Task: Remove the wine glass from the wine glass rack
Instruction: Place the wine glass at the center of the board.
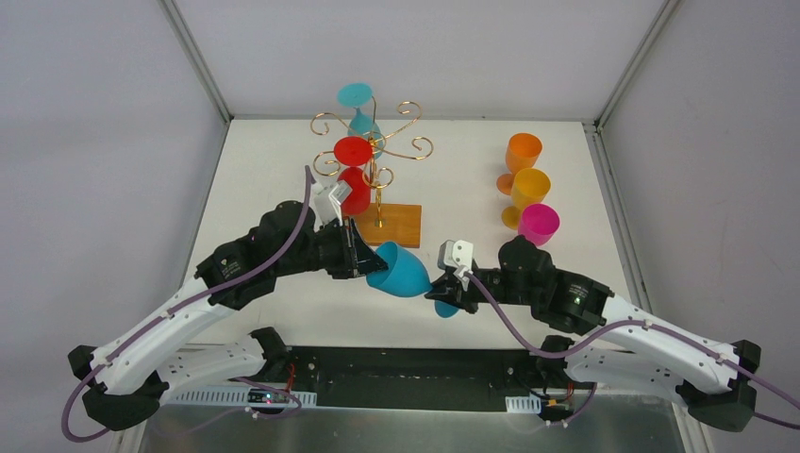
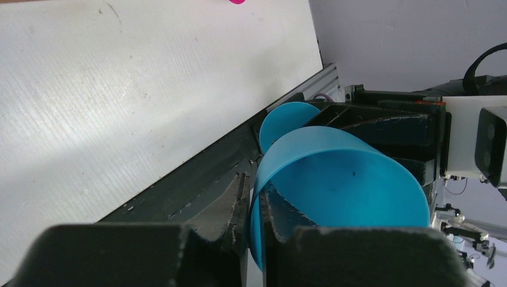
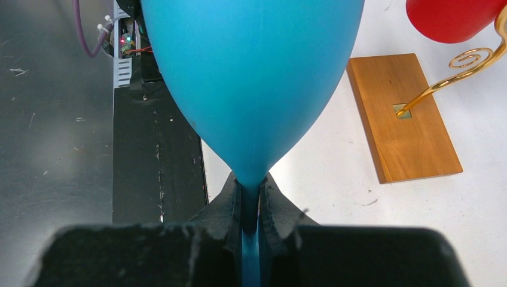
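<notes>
Now the left end effector is squeezed tight on the rim of the blue wine glass, with one finger inside the cup and one outside. The right end effector is pinched on the thin stem. The left arm and the right arm reach in with bent elbows and meet just in front of the wine glass rack. The glass is off the rack. It lies sideways, mouth toward the left arm and foot toward the right arm.

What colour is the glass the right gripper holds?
Blue; the glass shows best in the right wrist view.
</notes>
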Motion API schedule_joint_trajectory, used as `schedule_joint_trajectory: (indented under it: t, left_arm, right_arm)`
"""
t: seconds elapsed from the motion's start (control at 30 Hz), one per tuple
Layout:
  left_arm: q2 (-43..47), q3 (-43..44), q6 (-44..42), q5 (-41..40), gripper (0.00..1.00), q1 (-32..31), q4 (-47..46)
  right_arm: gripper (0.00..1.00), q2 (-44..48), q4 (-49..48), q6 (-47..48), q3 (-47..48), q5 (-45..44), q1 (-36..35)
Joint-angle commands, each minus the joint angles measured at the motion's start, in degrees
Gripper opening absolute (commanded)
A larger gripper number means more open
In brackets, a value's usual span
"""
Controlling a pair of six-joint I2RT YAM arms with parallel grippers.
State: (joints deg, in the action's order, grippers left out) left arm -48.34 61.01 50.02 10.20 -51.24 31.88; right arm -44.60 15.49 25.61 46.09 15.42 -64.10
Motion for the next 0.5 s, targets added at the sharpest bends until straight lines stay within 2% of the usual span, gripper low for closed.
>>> schedule_joint_trajectory:
  t: [0.0,0.03,0.17,0.23,0.37,0.47]
  left_arm:
    - [0.7,-0.8,-1.1,3.2,0.03,0.8,-2.5]
    - [0.8,-0.8,-1.3,3.2,0.00,0.9,-2.5]
    - [1.6,-1.1,-2.0,3.2,0.00,1.4,-2.4]
    - [1.9,-1.1,-2.3,3.0,0.00,1.8,-1.8]
    - [2.7,-0.7,-3.4,0.7,0.00,3.1,2.1]
    - [3.2,-0.2,-4.4,-2.1,0.00,3.8,5.7]
  right_arm:
    - [0.00,-0.2,-5.3,1.2,2.5,0.1,-0.4]
    - [0.00,-0.4,-5.3,1.2,2.5,-0.1,-0.4]
    - [0.00,-0.4,-5.3,1.0,2.4,-1.1,-0.4]
    - [0.15,-0.3,-5.3,0.6,2.1,-2.3,-0.4]
    - [0.37,0.8,-5.4,0.2,0.8,-4.7,-0.4]
    - [0.46,2.3,-6.4,-1.0,-0.5,-9.5,-0.4]
